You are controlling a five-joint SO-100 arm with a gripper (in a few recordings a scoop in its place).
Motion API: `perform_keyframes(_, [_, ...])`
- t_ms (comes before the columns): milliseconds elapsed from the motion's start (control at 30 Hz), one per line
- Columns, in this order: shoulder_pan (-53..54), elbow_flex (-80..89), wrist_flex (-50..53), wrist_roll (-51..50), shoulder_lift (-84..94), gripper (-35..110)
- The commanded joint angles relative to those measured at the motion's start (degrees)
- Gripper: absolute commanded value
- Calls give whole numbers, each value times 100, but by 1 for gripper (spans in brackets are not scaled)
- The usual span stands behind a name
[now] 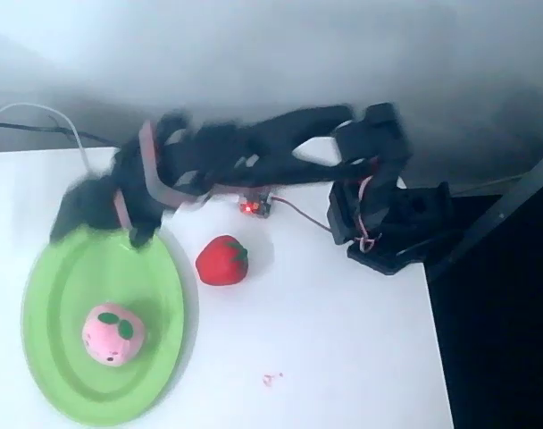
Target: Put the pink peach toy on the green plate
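The pink peach toy (113, 333) already sits inside the green plate (48, 295) on the white bench (343, 357), so the blurred pincer (106, 223), its opening unreadable, could clip the rim or red strawberry (222, 260) beyond.

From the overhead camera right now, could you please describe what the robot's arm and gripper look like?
The arm is black throughout, built of blocky, angular segments rising from a black base at the white table's right side. Thin pinkish cables loop along the base, and a pinkish band wraps the wrist end. The gripper is black too, though blurred, so its finger shape is unclear.
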State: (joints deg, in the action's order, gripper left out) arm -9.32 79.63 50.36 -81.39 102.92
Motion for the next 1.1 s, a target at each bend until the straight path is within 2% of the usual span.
perform_keyframes(0, [255, 826, -9, 756, 1731, 0])
perform_keyframes(167, [984, 3639, 246, 571, 4351, 0])
perform_keyframes(233, [1090, 4904, 633, 229, 5440, 0])
perform_keyframes(333, [1081, 6864, 1055, -791, 6697, 0])
perform_keyframes(467, [817, 8578, 949, -1371, 7506, 0])
perform_keyframes(767, [1143, 10301, 1230, -1055, 9193, 0])
perform_keyframes(967, [1028, 10811, 1433, -1002, 9272, 0])
perform_keyframes(1067, [949, 10819, 2057, -993, 9281, 0])
